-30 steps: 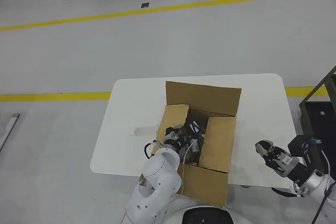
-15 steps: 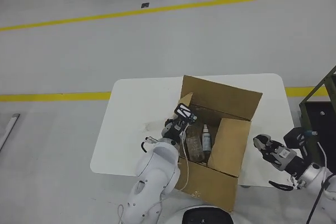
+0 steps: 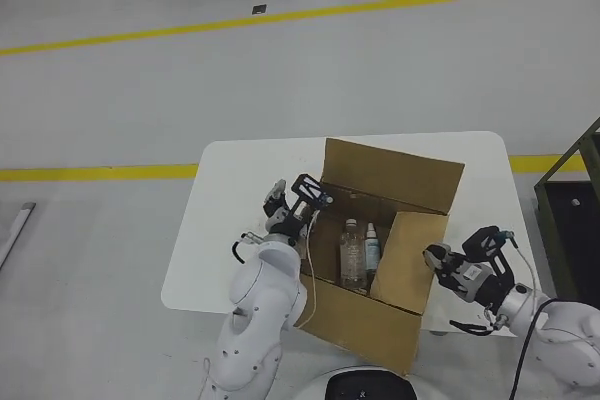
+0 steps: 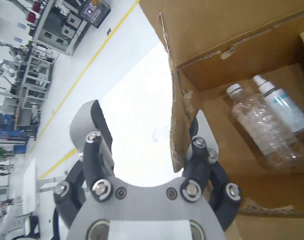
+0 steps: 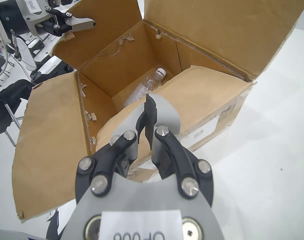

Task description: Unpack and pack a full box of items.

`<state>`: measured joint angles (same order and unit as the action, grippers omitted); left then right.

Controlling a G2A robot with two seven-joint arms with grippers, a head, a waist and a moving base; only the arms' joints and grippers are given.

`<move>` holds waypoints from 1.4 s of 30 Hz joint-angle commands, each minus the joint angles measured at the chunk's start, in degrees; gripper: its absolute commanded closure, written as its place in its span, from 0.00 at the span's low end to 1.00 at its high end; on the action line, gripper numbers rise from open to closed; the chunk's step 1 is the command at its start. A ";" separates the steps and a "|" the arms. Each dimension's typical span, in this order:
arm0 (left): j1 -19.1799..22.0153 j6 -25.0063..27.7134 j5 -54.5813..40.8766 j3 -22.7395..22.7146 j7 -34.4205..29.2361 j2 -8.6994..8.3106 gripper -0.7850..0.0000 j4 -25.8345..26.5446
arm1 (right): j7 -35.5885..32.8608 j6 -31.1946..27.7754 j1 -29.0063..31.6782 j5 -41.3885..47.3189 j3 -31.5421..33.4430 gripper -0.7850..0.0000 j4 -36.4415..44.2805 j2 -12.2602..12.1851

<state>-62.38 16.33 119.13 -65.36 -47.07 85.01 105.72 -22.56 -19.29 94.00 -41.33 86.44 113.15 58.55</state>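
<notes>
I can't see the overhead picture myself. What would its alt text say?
An open cardboard box sits on a white table, with a clear bottle and a spray bottle lying inside. The left gripper is open at the box's left flap; the right gripper, shut, is beside the right flap.

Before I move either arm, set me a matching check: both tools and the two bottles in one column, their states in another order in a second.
Things:
1. left tool
2. right tool
3. clear bottle
4. spray bottle

States:
A. white with a teal label, lying in the box
B. open, astride the edge of a box flap
C. crinkled and see-through, lying in the box
D. shut, at the flap on the opposite side

Pairs: 1-B, 2-D, 3-C, 4-A
</notes>
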 commanded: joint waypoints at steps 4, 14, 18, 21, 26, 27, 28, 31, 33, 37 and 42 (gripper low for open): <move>0.50 -0.23 4.95 -2.57 2.09 -0.51 0.00 -2.37 | 0.06 0.15 -0.29 -0.38 -0.57 1.00 -0.56 0.10; -1.05 -3.28 7.36 -4.69 3.64 -0.71 0.00 -7.69 | 0.90 2.08 -0.55 -1.39 -1.37 1.00 -1.04 0.37; -1.45 -3.29 7.59 -5.13 4.02 -0.74 0.00 -8.52 | 6.00 5.00 0.98 -0.72 0.23 1.00 -0.60 0.64; -1.45 -3.41 7.79 -5.80 4.06 -0.79 0.00 -9.19 | 10.09 7.69 3.30 0.24 2.21 1.00 -0.39 0.86; -1.99 -3.60 7.03 -6.05 4.51 -0.73 0.00 -8.91 | 16.33 12.18 7.29 2.90 5.25 1.00 -1.54 1.35; -2.17 -3.73 6.87 -6.04 4.84 -0.73 0.00 -8.30 | 16.89 13.29 7.80 3.15 5.64 1.00 -2.31 1.44; -2.40 -3.56 6.95 -6.03 4.99 -0.74 0.00 -7.81 | 17.44 13.89 8.06 3.38 5.73 1.00 -2.58 1.54; -3.00 -0.68 6.11 -6.02 3.59 -0.77 0.00 -5.05 | 17.06 13.80 7.67 3.96 4.87 1.00 -4.72 1.76; -3.33 1.11 6.22 -5.97 3.02 -0.84 0.00 -2.78 | 15.84 12.52 6.36 3.54 3.40 1.00 -6.37 1.86; -4.21 2.70 6.16 -6.18 3.18 -0.96 0.00 0.78 | 14.30 9.43 2.16 2.34 -0.12 1.00 -9.99 2.15; -5.39 3.06 6.20 -5.96 3.58 -1.01 0.00 4.49 | 13.67 7.80 -3.80 1.06 -4.26 1.00 -14.38 2.73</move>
<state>-67.56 19.27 125.23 -71.44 -43.69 84.01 109.53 -8.85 -11.30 91.38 -40.12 82.93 99.49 61.17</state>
